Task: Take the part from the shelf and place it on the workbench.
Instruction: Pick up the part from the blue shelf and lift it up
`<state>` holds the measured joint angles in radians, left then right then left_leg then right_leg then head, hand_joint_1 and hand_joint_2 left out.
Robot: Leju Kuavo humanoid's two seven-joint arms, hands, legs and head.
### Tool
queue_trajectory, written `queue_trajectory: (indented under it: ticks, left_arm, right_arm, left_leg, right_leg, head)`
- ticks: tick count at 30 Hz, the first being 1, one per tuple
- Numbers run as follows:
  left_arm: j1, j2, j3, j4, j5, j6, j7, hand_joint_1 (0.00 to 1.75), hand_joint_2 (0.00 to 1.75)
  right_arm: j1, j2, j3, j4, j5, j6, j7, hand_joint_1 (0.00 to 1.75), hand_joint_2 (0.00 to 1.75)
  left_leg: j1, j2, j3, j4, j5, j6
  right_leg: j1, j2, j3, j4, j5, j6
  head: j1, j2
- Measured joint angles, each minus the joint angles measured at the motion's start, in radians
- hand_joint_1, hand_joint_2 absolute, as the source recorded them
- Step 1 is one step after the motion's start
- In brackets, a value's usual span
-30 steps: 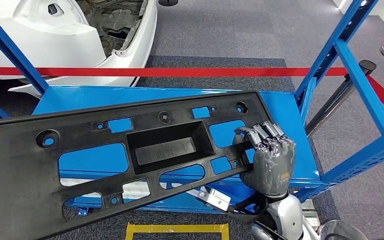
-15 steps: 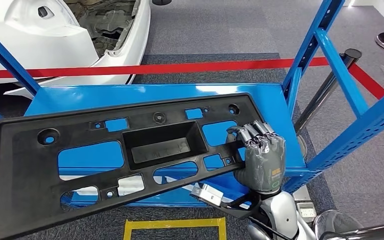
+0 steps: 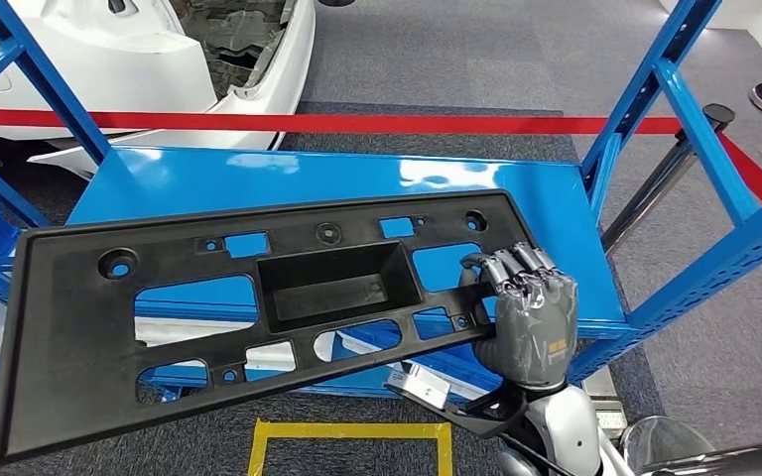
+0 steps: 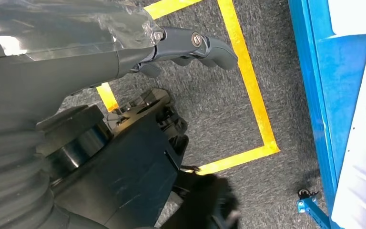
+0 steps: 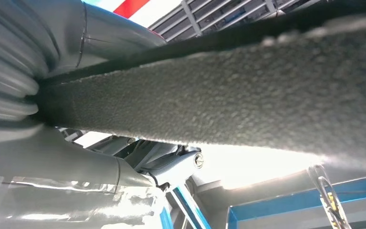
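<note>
Right robot hand [image 3: 534, 319] grips the black part [image 3: 248, 309] at one end.
Likely stiff, light plastic (long, so leverage may twist it); left robot hand [image 4: 190, 45] holds nothing, fingers apart.

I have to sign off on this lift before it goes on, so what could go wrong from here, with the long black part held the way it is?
The right hand grips the black part at one end, so the long far end could sag or twist loose. The left hand shows in the left wrist view, and it holds nothing. The part hangs close to the blue shelf and its upright; a turn could knock it against them.
</note>
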<state>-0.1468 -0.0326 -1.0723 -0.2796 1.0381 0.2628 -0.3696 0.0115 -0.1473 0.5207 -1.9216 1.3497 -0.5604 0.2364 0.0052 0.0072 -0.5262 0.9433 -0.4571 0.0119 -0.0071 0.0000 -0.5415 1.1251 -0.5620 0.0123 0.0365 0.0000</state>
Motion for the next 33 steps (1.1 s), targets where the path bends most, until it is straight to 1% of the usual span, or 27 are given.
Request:
queue_trajectory:
  ticks: [1, 2, 3, 5, 6, 7, 8, 10, 11, 12, 13, 14, 16, 17, 18, 20, 21, 22, 23, 24, 26, 27, 28, 29, 31, 32, 33]
  left_arm:
    - [-0.001, 0.0, 0.0, 0.0, 0.0, 0.0, 0.0, 0.0, 1.75]
    - [-0.001, 0.0, 0.0, 0.0, 0.0, 0.001, 0.0, 0.0, 1.75]
    - [-0.002, -0.001, 0.0, 0.0, -0.001, 0.002, 0.0, 0.0, 1.75]
    - [-0.003, -0.001, 0.0, 0.0, -0.001, 0.003, 0.0, 0.0, 1.75]
    - [-0.003, -0.001, 0.0, 0.0, -0.001, 0.004, 0.0, 0.0, 1.75]
    - [-0.003, -0.001, 0.0, 0.0, -0.001, 0.005, 0.0, 0.0, 1.75]
    - [-0.003, -0.001, 0.0, 0.0, -0.001, 0.005, -0.001, 0.0, 1.75]
    - [-0.003, -0.001, 0.0, 0.0, -0.001, 0.006, -0.001, 0.0, 1.75]
    - [-0.002, -0.001, 0.0, 0.001, -0.001, 0.006, -0.001, 0.0, 1.75]
    - [-0.002, -0.001, 0.0, 0.001, -0.001, 0.006, -0.001, 0.0, 1.75]
    - [-0.002, -0.001, 0.0, 0.001, -0.002, 0.006, -0.001, 0.0, 1.75]
    - [-0.002, -0.001, 0.0, 0.001, -0.002, 0.006, -0.001, 0.0, 1.75]
    - [-0.004, -0.001, 0.0, 0.001, -0.002, 0.006, -0.001, 0.0, 1.75]
    - [-0.004, -0.001, 0.0, 0.001, -0.002, 0.006, -0.001, 0.0, 1.75]
    - [-0.004, -0.001, 0.0, 0.001, -0.002, 0.007, -0.001, 0.0, 1.75]
    - [-0.003, -0.001, 0.0, 0.001, -0.002, 0.007, -0.001, 0.0, 1.75]
    - [-0.003, 0.0, 0.0, 0.001, -0.002, 0.007, -0.001, 0.0, 1.75]
    - [-0.004, 0.0, 0.0, 0.001, -0.002, 0.008, -0.001, 0.0, 1.75]
    - [-0.004, 0.0, 0.0, 0.001, -0.002, 0.008, -0.001, 0.0, 1.75]
    - [-0.005, 0.0, 0.0, 0.001, -0.002, 0.008, -0.001, 0.0, 1.75]
    - [-0.005, -0.001, 0.0, 0.001, -0.002, 0.007, -0.001, 0.0, 1.75]
    - [-0.004, -0.001, 0.0, 0.001, -0.002, 0.007, -0.001, 0.0, 1.75]
    - [-0.004, -0.001, 0.0, 0.001, -0.002, 0.007, -0.001, 0.0, 1.75]
    - [-0.004, -0.001, 0.0, 0.001, -0.002, 0.007, -0.001, 0.0, 1.75]
    - [-0.003, -0.001, 0.0, 0.001, -0.002, 0.007, -0.001, 0.0, 1.75]
    - [-0.004, -0.001, 0.0, 0.001, -0.002, 0.007, -0.001, 0.0, 1.75]
    - [-0.004, -0.001, 0.0, 0.001, -0.002, 0.007, -0.001, 0.0, 1.75]
  right_arm:
    - [0.0, 0.0, 0.0, 0.0, 0.0, 0.001, 0.0, 1.75, 1.75]
    - [0.0, 0.0, 0.0, 0.0, 0.0, 0.001, 0.0, 1.75, 1.75]
    - [0.0, 0.0, 0.0, -0.001, 0.0, 0.002, 0.0, 1.75, 1.75]
    - [0.0, 0.0, 0.0, -0.001, 0.0, 0.003, 0.0, 1.75, 1.75]
    - [0.0, 0.0, 0.0, -0.001, 0.0, 0.004, 0.0, 1.75, 1.75]
    - [0.0, 0.0, 0.0, -0.001, 0.0, 0.004, 0.0, 1.75, 1.75]
    - [0.0, 0.0, 0.0, -0.001, 0.0, 0.004, 0.0, 1.75, 1.75]
    - [0.0, 0.0, 0.0, -0.001, 0.0, 0.006, 0.0, 1.75, 1.75]
    - [0.0, 0.0, 0.0, -0.001, 0.0, 0.007, 0.001, 1.75, 1.75]
    - [0.0, 0.0, 0.0, -0.001, -0.001, 0.008, 0.001, 1.75, 1.75]
    - [0.0, 0.0, 0.0, -0.001, -0.001, 0.009, 0.001, 1.75, 1.75]
    - [0.0, 0.0, 0.0, -0.001, -0.001, 0.01, 0.001, 1.75, 1.75]
    - [0.0, 0.0, 0.0, -0.001, -0.002, 0.01, 0.002, 1.75, 1.75]
    - [0.0, 0.0, 0.0, -0.001, -0.002, 0.01, 0.002, 1.75, 1.75]
    - [0.0, 0.0, 0.0, -0.001, -0.003, 0.01, 0.002, 1.75, 1.75]
    - [0.0, 0.0, 0.0, -0.001, -0.003, 0.01, 0.003, 1.75, 1.75]
    - [0.0, 0.0, 0.0, -0.001, -0.003, 0.01, 0.003, 1.75, 1.75]
    - [0.0, 0.0, 0.0, -0.001, -0.003, 0.01, 0.003, 1.75, 1.75]
    - [0.0, 0.0, 0.0, -0.001, -0.003, 0.01, 0.003, 1.75, 1.75]
    - [0.0, 0.0, 0.0, -0.001, -0.003, 0.01, 0.003, 1.75, 1.75]
    - [0.001, 0.0, 0.0, -0.001, -0.004, 0.01, 0.003, 1.75, 1.75]
    - [0.001, 0.0, 0.0, -0.001, -0.004, 0.01, 0.004, 1.75, 1.75]
    - [0.001, 0.0, 0.001, -0.001, -0.004, 0.01, 0.004, 1.75, 1.75]
    - [0.001, 0.0, 0.001, -0.001, -0.004, 0.01, 0.004, 1.75, 1.75]
    - [0.0, 0.0, 0.001, -0.001, -0.004, 0.01, 0.004, 1.75, 1.75]
    - [0.0, 0.0, 0.001, -0.002, -0.004, 0.01, 0.004, 1.75, 1.75]
    - [-0.001, 0.0, 0.001, -0.002, -0.004, 0.01, 0.004, 1.75, 1.75]
  left_leg:
    - [-0.001, 0.0, -0.003, 0.003, 0.002, -0.003]
    - [-0.002, 0.0, -0.006, 0.005, 0.005, -0.007]
    - [-0.003, 0.0, -0.01, 0.007, 0.009, -0.012]
    - [-0.004, 0.0, -0.017, 0.009, 0.016, -0.024]
    - [-0.004, -0.001, -0.021, 0.015, 0.01, -0.03]
    - [-0.005, -0.001, -0.031, 0.034, -0.008, -0.036]
    - [-0.004, -0.002, -0.047, 0.074, -0.041, -0.042]
    - [0.001, -0.003, -0.096, 0.207, -0.124, -0.052]
    - [0.003, -0.003, -0.118, 0.273, -0.152, -0.055]
    - [0.004, -0.003, -0.125, 0.31, -0.161, -0.057]
    - [0.005, -0.003, -0.113, 0.308, -0.15, -0.057]
    - [0.006, -0.003, -0.082, 0.265, -0.123, -0.055]
    - [0.005, -0.003, 0.005, 0.12, -0.066, -0.047]
    - [0.003, -0.004, 0.036, 0.06, -0.05, -0.042]
    - [0.0, -0.004, 0.054, 0.022, -0.042, -0.038]
    - [-0.003, -0.004, 0.056, 0.001, -0.039, -0.03]
    - [-0.001, -0.003, 0.052, -0.002, -0.035, -0.024]
    - [0.001, -0.001, 0.048, -0.006, -0.03, -0.017]
    - [0.003, 0.0, 0.041, -0.01, -0.024, -0.008]
    - [0.003, 0.001, 0.033, -0.012, -0.018, 0.0]
    - [0.0, 0.002, 0.015, -0.008, -0.007, 0.007]
    - [-0.001, 0.002, 0.005, -0.005, -0.002, 0.008]
    - [-0.002, 0.002, -0.004, -0.001, 0.002, 0.007]
    - [-0.002, 0.002, -0.012, 0.003, 0.006, 0.007]
    - [-0.003, 0.002, -0.023, 0.008, 0.013, 0.002]
    - [-0.003, 0.002, -0.027, 0.009, 0.017, -0.002]
    - [-0.004, 0.002, -0.031, 0.01, 0.022, -0.007]
  right_leg:
    - [0.002, 0.001, 0.041, -0.075, 0.026, -0.004]
    - [0.004, 0.002, 0.069, -0.132, 0.043, -0.007]
    - [0.006, 0.002, 0.082, -0.163, 0.05, -0.009]
    - [0.005, 0.002, 0.08, -0.178, 0.052, -0.011]
    - [0.002, 0.001, 0.077, -0.183, 0.055, -0.015]
    - [-0.001, 0.0, 0.073, -0.187, 0.059, -0.02]
    - [-0.005, -0.002, 0.069, -0.191, 0.063, -0.026]
    - [-0.006, -0.005, 0.055, -0.188, 0.071, -0.033]
    - [-0.006, -0.006, 0.047, -0.184, 0.074, -0.034]
    - [-0.006, -0.006, 0.039, -0.18, 0.077, -0.034]
    - [-0.006, -0.006, 0.032, -0.175, 0.079, -0.033]
    - [-0.006, -0.006, 0.027, -0.17, 0.081, -0.031]
    - [-0.005, -0.005, 0.021, -0.165, 0.084, -0.027]
    - [-0.003, -0.005, 0.019, -0.164, 0.087, -0.022]
    - [-0.002, -0.005, 0.017, -0.163, 0.09, -0.017]
    - [-0.002, -0.004, 0.012, -0.164, 0.099, -0.005]
    - [-0.004, -0.004, 0.009, -0.16, 0.096, 0.0]
    - [-0.004, -0.003, 0.001, -0.147, 0.081, 0.005]
    - [-0.005, -0.002, -0.012, -0.115, 0.051, 0.009]
    - [-0.006, -0.002, -0.032, -0.062, 0.008, 0.011]
    - [-0.006, -0.001, -0.079, 0.074, -0.073, 0.015]
    - [-0.006, -0.001, -0.089, 0.121, -0.089, 0.017]
    - [-0.006, -0.001, -0.084, 0.136, -0.083, 0.017]
    - [-0.006, -0.001, -0.059, 0.108, -0.058, 0.015]
    - [-0.004, -0.001, 0.027, -0.03, 0.005, 0.005]
    - [-0.002, 0.0, 0.067, -0.102, 0.025, -0.001]
    - [0.001, 0.0, 0.092, -0.151, 0.033, -0.005]
  head:
    - [0.004, 0.0]
    - [0.007, 0.0]
    - [0.008, 0.0]
    - [0.008, 0.0]
    - [0.007, 0.0]
    - [0.003, 0.0]
    - [-0.003, 0.0]
    - [-0.016, 0.0]
    - [-0.022, 0.0]
    - [-0.025, 0.0]
    - [-0.028, 0.0]
    - [-0.032, 0.0]
    - [-0.037, 0.0]
    - [-0.039, 0.0]
    - [-0.04, 0.0]
    - [-0.04, 0.0]
    - [-0.04, 0.0]
    - [-0.038, 0.0]
    - [-0.034, 0.0]
    - [-0.029, 0.0]
    - [-0.019, 0.0]
    - [-0.015, 0.0]
    - [-0.011, 0.0]
    - [-0.007, 0.0]
    - [0.003, 0.0]
    - [0.006, 0.0]
    - [0.008, 0.0]
